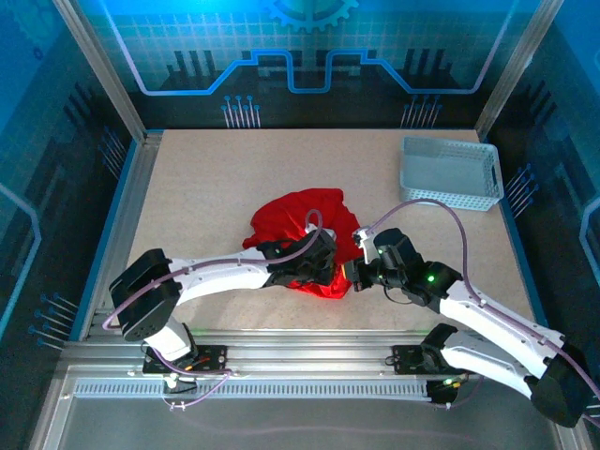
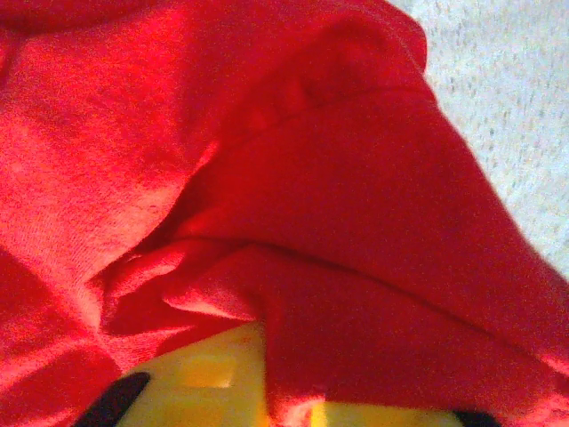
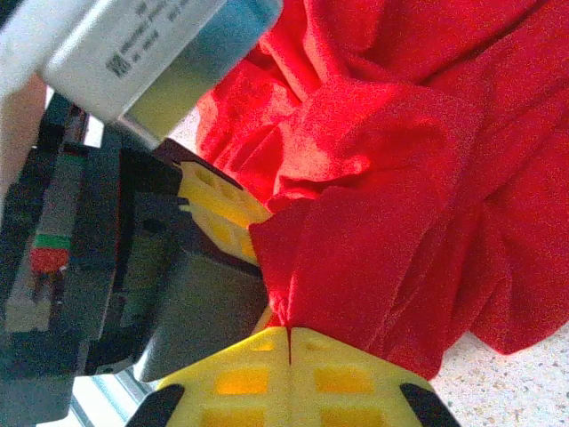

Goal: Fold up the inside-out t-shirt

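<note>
The inside-out t-shirt [image 1: 302, 217] is a bright red crumpled heap at mid-table, its near end lifted between both arms. My left gripper [image 1: 317, 272] reaches in from the left and is shut on a fold of the red cloth [image 2: 356, 267], which drapes over its yellow fingers [image 2: 204, 374]. My right gripper [image 1: 349, 277] faces it from the right. Its yellow jaws meet tip to tip [image 3: 289, 334] and pinch an edge of the shirt [image 3: 382, 231]. The left gripper's yellow fingers [image 3: 218, 200] sit close beside that pinch.
A white mesh basket [image 1: 450, 173] stands at the back right of the beige tabletop [image 1: 206, 187]. Metal frame rails [image 1: 122, 202] run along the table's sides and near edge. The two grippers are almost touching.
</note>
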Tool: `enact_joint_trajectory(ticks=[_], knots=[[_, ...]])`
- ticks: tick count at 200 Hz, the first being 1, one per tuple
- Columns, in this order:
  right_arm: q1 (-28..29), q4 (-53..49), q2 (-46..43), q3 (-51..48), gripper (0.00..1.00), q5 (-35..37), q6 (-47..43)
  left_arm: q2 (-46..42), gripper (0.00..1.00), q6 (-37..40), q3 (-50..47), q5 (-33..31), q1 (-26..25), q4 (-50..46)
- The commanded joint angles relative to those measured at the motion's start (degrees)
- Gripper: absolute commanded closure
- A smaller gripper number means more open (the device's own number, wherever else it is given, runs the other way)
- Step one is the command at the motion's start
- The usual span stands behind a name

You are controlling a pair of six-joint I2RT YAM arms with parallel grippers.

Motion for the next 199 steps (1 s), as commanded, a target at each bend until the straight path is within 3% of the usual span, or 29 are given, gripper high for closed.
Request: enact_joint_trajectory(ticks=[1, 10, 33, 73, 118, 148, 199], knots=[[-1.6, -2.3, 1.3, 2.1, 1.0, 4.3, 1.1, -1.1, 0.94, 0.9, 0.4, -0.7, 0.0, 0.0], [-2.6, -3.2, 2.8, 2.6, 1.0, 5.2, 1.2, -2.8, 1.0, 1.9, -1.3, 1.0, 0.0, 2.0], [-4.6, -2.5, 5.3, 2.7, 1.0, 5.8, -0.1, -9.7, 1.0, 4.2, -7.3, 4.3, 0.0, 7.9], [-4.7, -4.5, 6.1, 4.4, 0.79, 8.1, -3.0, -14.8, 1.0, 2.8, -13.3, 14.9, 3.8, 16.1], [-4.1, -8.9, -1.5, 5.2, 0.59, 4.7, -5.8, -14.6, 1.0, 2.1, -13.4, 17.2, 5.1, 19.2], [-2.8, -6.4, -5.0, 3.6, 0.56, -5.5, -6.8, -14.4, 1.0, 2.4, -12.7, 18.0, 5.5, 19.4], [0.8, -0.3, -0.3, 2.9, 0.57, -4.6, -6.7, -14.5, 1.0, 2.5, -12.6, 18.2, 5.6, 19.3]])
